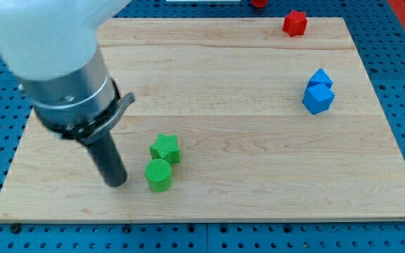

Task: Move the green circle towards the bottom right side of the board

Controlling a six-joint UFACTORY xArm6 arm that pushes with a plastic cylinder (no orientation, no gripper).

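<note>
The green circle (159, 174), a short cylinder, stands on the wooden board (259, 176) near the view's bottom, left of centre. A green star block (165, 148) sits just above it, touching or nearly touching it. My tip (116, 183) is on the board just left of the green circle, with a small gap between them. The dark rod rises from it up and to the left into the arm's large grey body (69, 84).
Two blue blocks (319, 92) sit together at the view's right, one a cube, the other faceted. A red block (294, 23) lies at the board's top edge on the right. A blue pegboard surrounds the board.
</note>
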